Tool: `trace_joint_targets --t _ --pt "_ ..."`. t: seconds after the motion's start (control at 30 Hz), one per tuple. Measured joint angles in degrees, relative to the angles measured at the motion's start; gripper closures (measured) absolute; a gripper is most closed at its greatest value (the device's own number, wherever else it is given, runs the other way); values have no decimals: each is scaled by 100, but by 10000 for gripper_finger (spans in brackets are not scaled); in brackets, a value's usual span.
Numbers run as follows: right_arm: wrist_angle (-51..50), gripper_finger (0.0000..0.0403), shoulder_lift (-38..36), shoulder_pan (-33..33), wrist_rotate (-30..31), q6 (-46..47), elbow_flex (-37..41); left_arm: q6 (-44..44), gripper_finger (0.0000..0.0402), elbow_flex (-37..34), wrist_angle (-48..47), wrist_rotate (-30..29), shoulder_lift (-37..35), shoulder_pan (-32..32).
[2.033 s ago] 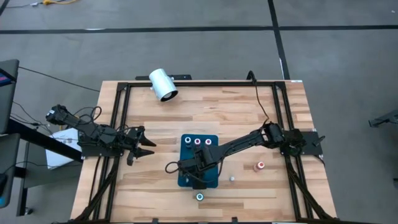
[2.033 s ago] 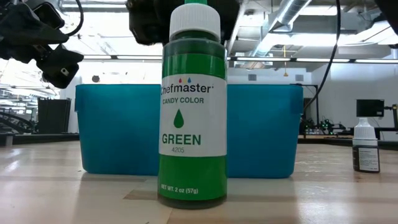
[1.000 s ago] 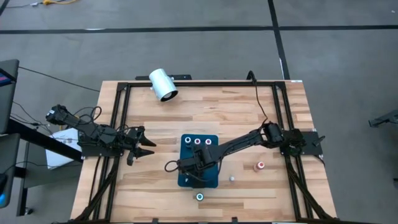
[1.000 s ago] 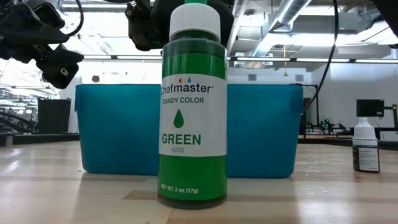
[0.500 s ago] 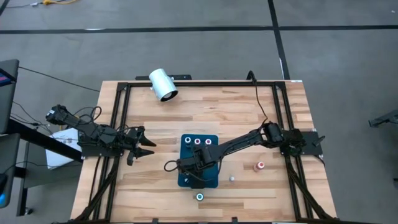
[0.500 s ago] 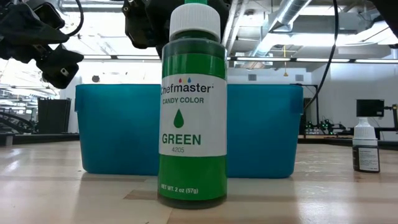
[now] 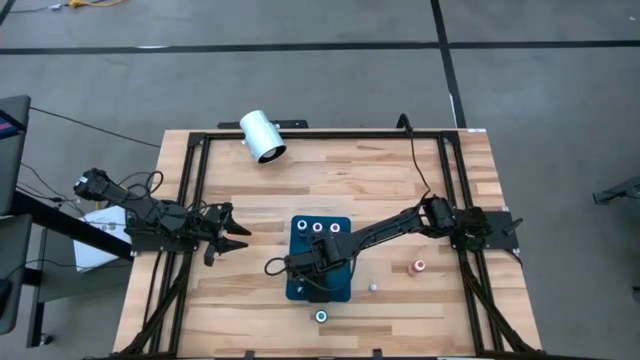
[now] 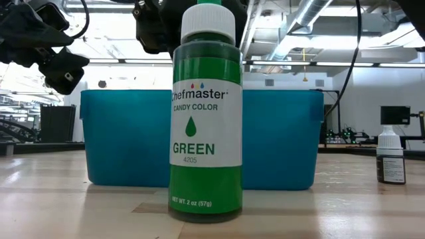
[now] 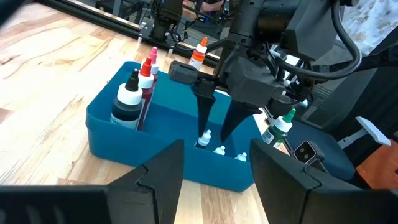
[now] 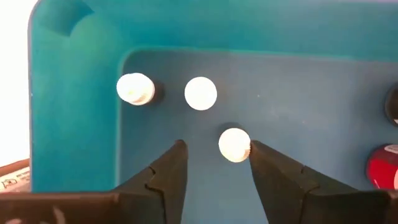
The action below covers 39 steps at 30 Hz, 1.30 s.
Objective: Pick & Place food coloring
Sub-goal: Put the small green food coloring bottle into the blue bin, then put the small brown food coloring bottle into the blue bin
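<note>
Blue bin point(image 9: 118, 127): read from above as a flat dark rectangle point(image 7: 320, 258); the left wrist view showed its walls.

Right gripper point(image 9: 215, 124): lowered into the bin, fingers apart, a small white-capped bottle between them. Its own camera showed three white-capped bottles point(image 10: 201, 93) on the bin floor, one touching a finger.

Tall bottles point(image 9: 140, 84): stood at the bin's far end.

Green bottle point(image 8: 206, 113): stood on the table just before the bin, filling the low view and hiding the gripper's tips.

Pink-topped bottle point(image 7: 419, 266): loose on the table, well apart.

Left gripper point(image 7: 235, 236): idle at the left edge, fingers apart.

White cylinder point(image 7: 262, 136): lay at the far edge.
</note>
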State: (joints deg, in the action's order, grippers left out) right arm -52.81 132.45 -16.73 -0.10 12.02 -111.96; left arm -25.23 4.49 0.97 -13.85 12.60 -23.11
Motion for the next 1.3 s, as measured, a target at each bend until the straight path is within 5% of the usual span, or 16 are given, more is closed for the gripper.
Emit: trace_joint_targets --t 0.7,0.9,1.3 --pt "-1277 249 -3 0 -22 8 -4 -13 227 0 2 -2 0 2" --pt "-1600 250 -50 -13 -517 13 -5 -27 227 0 2 -7 -2 2" --pt "-2536 255 -68 -53 -529 10 -1612 -89 227 0 28 -24 0 0"
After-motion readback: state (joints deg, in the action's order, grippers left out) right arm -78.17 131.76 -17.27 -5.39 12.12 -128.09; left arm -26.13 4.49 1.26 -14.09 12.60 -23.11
